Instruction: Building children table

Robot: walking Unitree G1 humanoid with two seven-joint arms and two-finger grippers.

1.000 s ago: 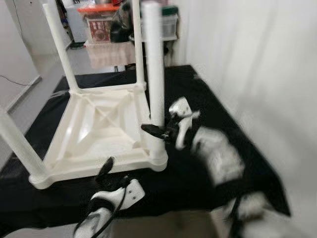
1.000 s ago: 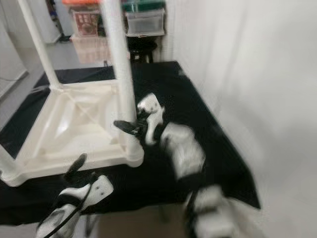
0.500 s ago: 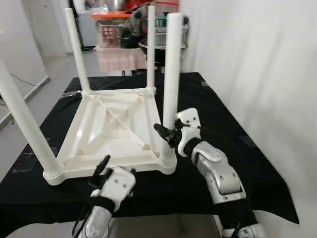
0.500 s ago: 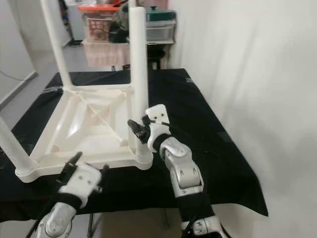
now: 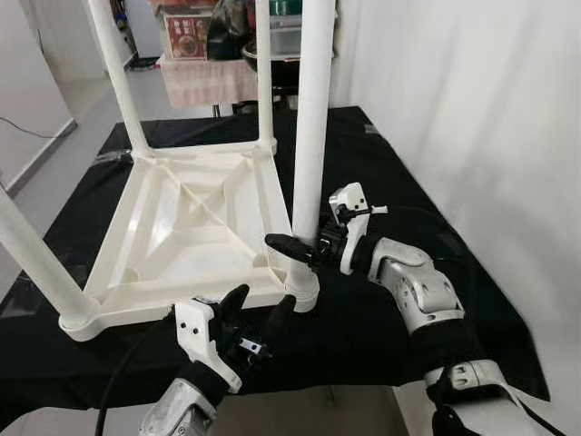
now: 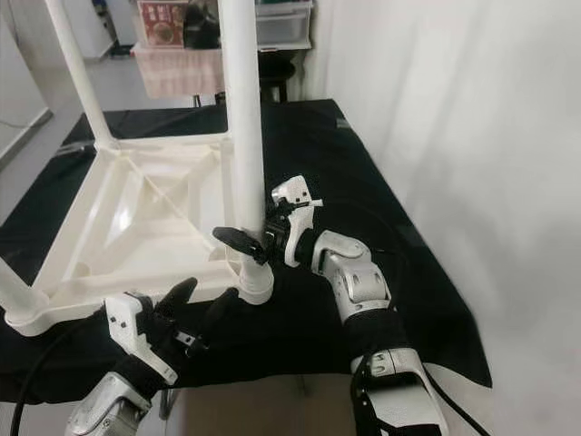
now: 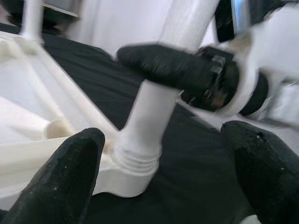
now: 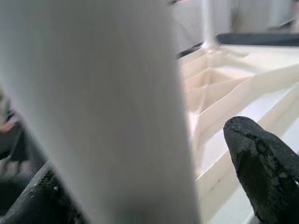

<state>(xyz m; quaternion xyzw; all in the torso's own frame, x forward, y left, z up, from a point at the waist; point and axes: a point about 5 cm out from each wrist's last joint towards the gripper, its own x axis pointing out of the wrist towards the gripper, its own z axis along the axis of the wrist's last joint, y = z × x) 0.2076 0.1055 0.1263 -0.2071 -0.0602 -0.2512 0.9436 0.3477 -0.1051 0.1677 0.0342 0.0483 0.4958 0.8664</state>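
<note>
A white plastic children's table [image 5: 195, 218] lies upside down on a black-covered table [image 5: 399, 163], its legs pointing up. My right gripper [image 5: 298, 247] straddles the low part of the near right leg [image 5: 311, 136], just above its socket [image 5: 302, 289]. One black finger [image 5: 286, 245] crosses the leg's front. In the right wrist view the leg [image 8: 117, 107] stands between the fingers, with a gap to one finger [image 8: 257, 158]. My left gripper [image 5: 259, 313] is open in front of the near edge, pointing at that corner. Its fingers [image 7: 70, 177] frame the socket [image 7: 138, 168].
A white wall or curtain [image 5: 472, 109] runs close along the right side. Storage bins and a dark object [image 5: 195, 36] stand behind the black table. Grey floor [image 5: 54, 100] lies to the left. The black cloth's front edge [image 5: 363, 377] is just before me.
The camera has shifted. My left gripper has risen and turned, its open fingers now pointing at the near right corner. The right gripper stays at the leg; its elbow has swung right.
</note>
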